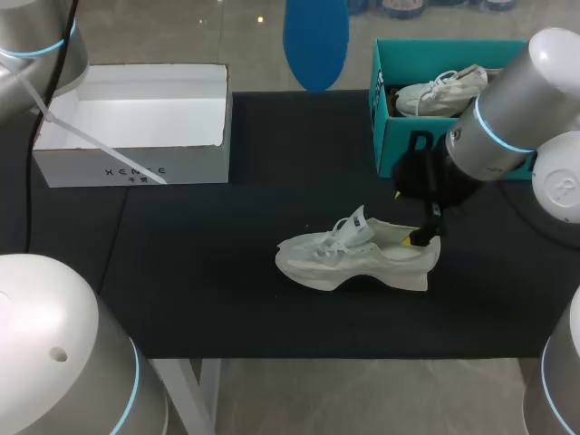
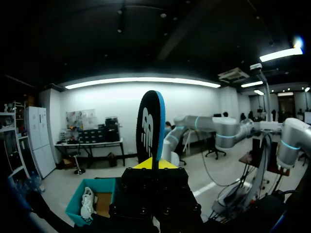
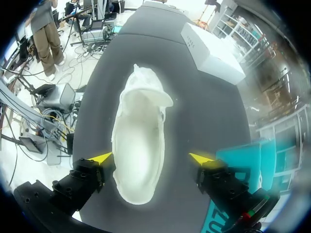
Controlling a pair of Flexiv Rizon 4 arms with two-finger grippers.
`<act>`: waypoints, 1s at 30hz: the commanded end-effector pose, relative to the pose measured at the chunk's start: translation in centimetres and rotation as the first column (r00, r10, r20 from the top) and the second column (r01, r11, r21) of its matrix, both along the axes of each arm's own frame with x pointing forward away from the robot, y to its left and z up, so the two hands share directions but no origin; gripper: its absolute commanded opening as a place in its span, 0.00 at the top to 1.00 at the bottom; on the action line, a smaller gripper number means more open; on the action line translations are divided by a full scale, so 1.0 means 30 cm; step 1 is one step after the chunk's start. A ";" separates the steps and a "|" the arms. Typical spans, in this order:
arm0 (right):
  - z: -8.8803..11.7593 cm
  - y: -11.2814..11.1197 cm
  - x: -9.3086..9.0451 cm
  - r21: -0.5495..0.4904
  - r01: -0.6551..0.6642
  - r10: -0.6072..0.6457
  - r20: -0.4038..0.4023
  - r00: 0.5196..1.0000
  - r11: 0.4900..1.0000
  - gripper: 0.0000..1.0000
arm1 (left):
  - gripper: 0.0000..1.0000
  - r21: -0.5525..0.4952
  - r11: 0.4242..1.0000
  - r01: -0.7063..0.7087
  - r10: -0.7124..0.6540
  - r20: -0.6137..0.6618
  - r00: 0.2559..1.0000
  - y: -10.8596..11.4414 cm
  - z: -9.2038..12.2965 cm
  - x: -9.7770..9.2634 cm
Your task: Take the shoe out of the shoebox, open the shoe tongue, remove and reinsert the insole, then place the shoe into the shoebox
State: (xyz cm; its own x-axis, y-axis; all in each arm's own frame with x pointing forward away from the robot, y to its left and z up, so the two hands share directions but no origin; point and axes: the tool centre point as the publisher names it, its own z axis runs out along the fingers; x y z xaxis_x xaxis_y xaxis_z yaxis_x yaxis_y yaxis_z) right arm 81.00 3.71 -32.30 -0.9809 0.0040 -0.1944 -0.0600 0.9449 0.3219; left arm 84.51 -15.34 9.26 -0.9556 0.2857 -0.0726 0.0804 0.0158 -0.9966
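Black matting covers the table (image 1: 227,299), and a white shoe (image 1: 358,258) stands on its sole near the middle, toe toward the robot's left, heel toward its right, tongue lifted up. The shoe is outside both boxes. A white box (image 1: 136,163) stands open at the far left of the table. A teal shoebox (image 1: 390,136) stands at the far right and holds a second shoe (image 1: 439,91).

The right arm comes in from the right and hangs over the heel. Seen from its wrist, the right fingers (image 3: 99,159) are spread wide, one on each side of the heel, looking down into the shoe's mouth. One yellow tip sits just at the shoe's edge; the other is apart from it, so nothing is gripped.

The left arm is raised high above the far edge of the table. The left fingers (image 2: 143,165) are closed on a blue insole (image 2: 150,126), which stands upright between the yellow tips, its dark face to one side and blue edge showing. From the head camera the insole appears as a blue oval beyond the table, between the two boxes.
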 end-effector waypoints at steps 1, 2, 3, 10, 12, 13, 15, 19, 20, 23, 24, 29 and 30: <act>-0.057 0.036 0.052 -0.010 -0.007 0.007 0.003 1.000 1.000 0.00 | 1.00 0.000 1.000 0.001 -0.001 0.000 1.000 0.000 -0.001 0.001; -0.064 0.039 0.058 -0.010 -0.007 0.008 0.002 1.000 1.000 0.00 | 1.00 0.000 1.000 0.001 -0.001 0.000 1.000 0.000 -0.001 0.001; -0.070 0.041 0.063 -0.011 -0.008 0.008 0.002 1.000 1.000 0.00 | 1.00 0.000 1.000 0.001 -0.001 0.000 1.000 0.000 -0.001 0.001; -0.135 0.044 0.106 -0.065 -0.008 0.006 -0.023 1.000 0.998 0.00 | 1.00 0.000 1.000 0.001 -0.001 0.000 1.000 0.000 -0.001 0.001; -0.156 0.035 0.110 -0.079 -0.002 -0.001 -0.035 0.999 0.997 0.00 | 1.00 0.000 1.000 0.001 -0.001 0.000 1.000 0.000 -0.001 0.001; -0.166 0.028 0.114 -0.082 0.002 -0.006 -0.041 0.999 0.997 0.00 | 1.00 0.000 1.000 0.001 -0.001 0.000 1.000 0.000 -0.001 0.001; -0.179 0.022 0.118 -0.102 0.008 -0.012 -0.048 0.999 0.995 0.00 | 1.00 0.000 1.000 0.001 -0.001 0.000 1.000 0.000 -0.001 0.001; -0.202 0.006 0.131 -0.121 0.022 -0.030 -0.061 0.998 0.992 0.00 | 1.00 0.000 1.000 0.001 -0.001 0.000 1.000 0.000 -0.001 0.001; -0.208 0.001 0.133 -0.124 0.025 -0.033 -0.062 0.998 0.992 0.00 | 1.00 0.000 1.000 0.001 -0.001 0.000 1.000 0.000 -0.001 0.001; -0.226 -0.019 0.137 -0.135 0.035 -0.045 -0.073 0.996 0.990 0.00 | 1.00 0.000 1.000 0.001 -0.001 0.000 1.000 0.000 -0.001 0.001; -0.229 -0.025 0.137 -0.135 0.036 -0.047 -0.075 0.996 0.990 0.66 | 1.00 0.000 1.000 0.001 -0.001 0.000 1.000 0.000 -0.001 0.001; -0.233 -0.043 0.114 -0.148 0.038 -0.052 -0.091 0.994 0.988 1.00 | 1.00 0.000 1.000 0.001 -0.001 0.000 1.000 0.000 -0.001 0.001; -0.233 -0.044 0.110 -0.151 0.037 -0.052 -0.096 0.994 0.988 1.00 | 1.00 0.000 1.000 0.001 -0.001 0.000 1.000 0.000 -0.001 0.001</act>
